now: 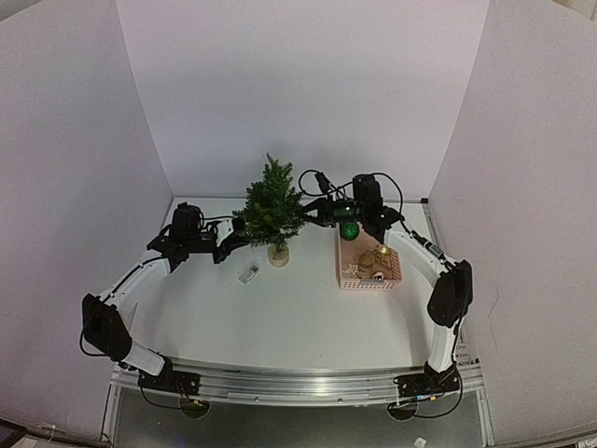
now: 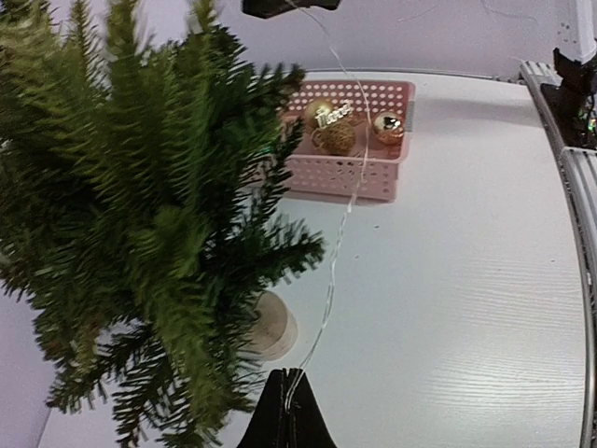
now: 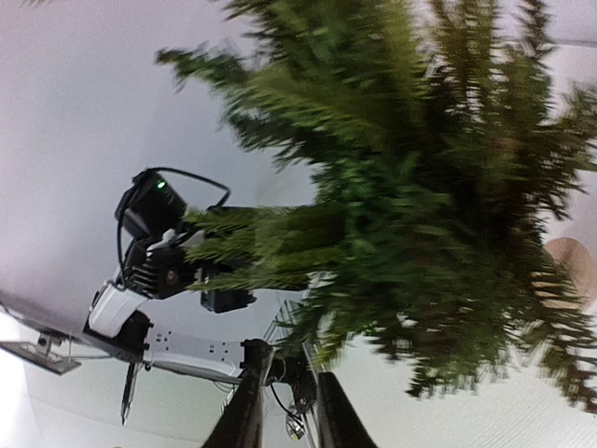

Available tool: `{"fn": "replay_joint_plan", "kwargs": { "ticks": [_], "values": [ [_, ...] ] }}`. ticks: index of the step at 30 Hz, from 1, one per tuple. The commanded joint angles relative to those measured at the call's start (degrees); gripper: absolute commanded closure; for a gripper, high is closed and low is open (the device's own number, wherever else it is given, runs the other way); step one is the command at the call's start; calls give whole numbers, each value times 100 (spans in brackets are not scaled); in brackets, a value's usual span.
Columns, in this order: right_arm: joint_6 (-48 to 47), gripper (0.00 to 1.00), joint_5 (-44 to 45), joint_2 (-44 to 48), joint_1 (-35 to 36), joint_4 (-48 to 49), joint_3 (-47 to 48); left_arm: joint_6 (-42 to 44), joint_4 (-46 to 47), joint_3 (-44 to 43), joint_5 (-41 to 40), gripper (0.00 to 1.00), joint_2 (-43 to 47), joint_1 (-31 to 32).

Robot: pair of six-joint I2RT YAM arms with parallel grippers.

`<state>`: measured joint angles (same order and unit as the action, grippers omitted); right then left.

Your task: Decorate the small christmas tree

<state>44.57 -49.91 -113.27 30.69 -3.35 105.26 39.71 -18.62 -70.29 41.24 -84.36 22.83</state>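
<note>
The small christmas tree [image 1: 272,207] stands upright on its pale round base [image 1: 278,254] at the middle back of the table. My left gripper [image 2: 290,373] is low beside the base [image 2: 272,327], shut on a thin silvery light wire [image 2: 338,224]. The wire climbs past the branches [image 2: 140,215] toward my right gripper [image 1: 312,211], which is high on the tree's right side. In the right wrist view my right gripper [image 3: 291,358] has its jaws a little apart in front of the blurred foliage [image 3: 420,187]. I cannot tell whether the wire still touches them.
A pink basket [image 1: 347,278] to the right of the tree holds gold ornaments [image 2: 333,135], with a green ball [image 1: 349,230] at its far end. A small white box [image 1: 248,273] lies on the table in front of the tree. White walls enclose three sides.
</note>
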Motion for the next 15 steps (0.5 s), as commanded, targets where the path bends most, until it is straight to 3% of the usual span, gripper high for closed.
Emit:
{"fn": "replay_joint_plan", "kwargs": {
  "ticks": [1, 5, 15],
  "values": [
    [175, 71, 856, 353, -299, 71, -329, 607, -562, -472, -655, 100, 237, -192],
    [209, 56, 829, 269, -300, 79, -194, 982, -912, -646, -918, 100, 184, -323],
    [160, 47, 787, 221, -300, 75, -65, 1907, -1002, -790, -1382, 100, -287, -838]
  ]
}}
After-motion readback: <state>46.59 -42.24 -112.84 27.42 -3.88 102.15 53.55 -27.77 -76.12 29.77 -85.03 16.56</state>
